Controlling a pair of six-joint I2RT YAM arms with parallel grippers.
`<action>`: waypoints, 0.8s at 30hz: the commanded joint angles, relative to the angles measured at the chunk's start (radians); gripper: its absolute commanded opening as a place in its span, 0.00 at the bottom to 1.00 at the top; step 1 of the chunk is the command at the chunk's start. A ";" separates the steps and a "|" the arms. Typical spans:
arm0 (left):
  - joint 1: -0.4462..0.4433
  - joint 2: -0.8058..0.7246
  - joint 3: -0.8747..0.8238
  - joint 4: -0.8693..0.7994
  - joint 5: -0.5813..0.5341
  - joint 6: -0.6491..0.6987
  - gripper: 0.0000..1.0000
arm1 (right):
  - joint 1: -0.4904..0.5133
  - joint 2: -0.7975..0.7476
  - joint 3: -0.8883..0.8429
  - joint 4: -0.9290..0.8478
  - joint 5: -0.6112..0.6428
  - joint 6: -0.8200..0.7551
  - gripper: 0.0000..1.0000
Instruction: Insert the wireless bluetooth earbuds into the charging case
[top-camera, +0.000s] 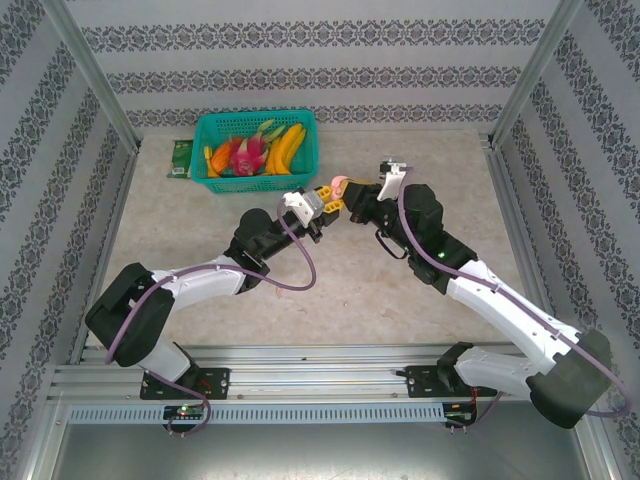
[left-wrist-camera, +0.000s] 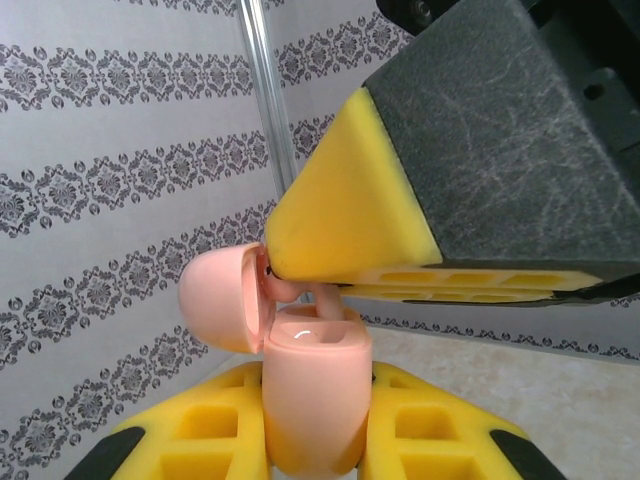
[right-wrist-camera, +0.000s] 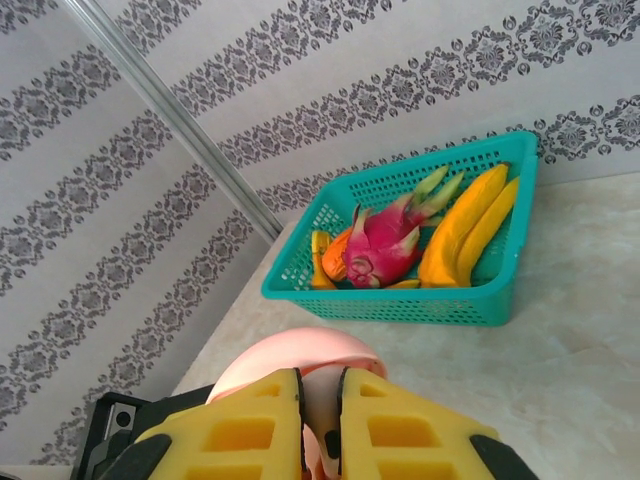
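Observation:
My left gripper (left-wrist-camera: 315, 392) is shut on the pale pink charging case (left-wrist-camera: 312, 420) and holds it upright, with its lid (left-wrist-camera: 222, 300) hinged open to the left. From above, my right gripper (right-wrist-camera: 320, 385) is shut on a pale pink earbud (right-wrist-camera: 321, 408). The earbud (left-wrist-camera: 322, 298) has its stem reaching down into the case's open top. In the top view the two grippers meet mid-table: the left gripper (top-camera: 320, 203), the right gripper (top-camera: 352, 196), and the pink case (top-camera: 340, 181) between them. The right gripper's yellow fingers (left-wrist-camera: 345, 210) hide most of the earbud.
A teal basket (top-camera: 300, 175) with toy fruit, a dragon fruit (right-wrist-camera: 380, 245) and bananas among it, stands at the back of the table. A green packet (top-camera: 181, 158) lies to its left. Patterned walls and metal posts enclose the table.

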 joint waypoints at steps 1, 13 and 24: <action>-0.017 -0.024 0.036 0.056 0.016 -0.004 0.00 | 0.034 0.029 0.022 -0.094 -0.015 -0.039 0.14; -0.017 -0.019 0.017 0.076 0.000 -0.019 0.00 | 0.047 0.040 0.049 -0.137 0.066 -0.063 0.30; -0.017 -0.005 -0.003 0.095 -0.001 -0.055 0.00 | 0.001 0.041 0.094 -0.133 0.022 -0.020 0.43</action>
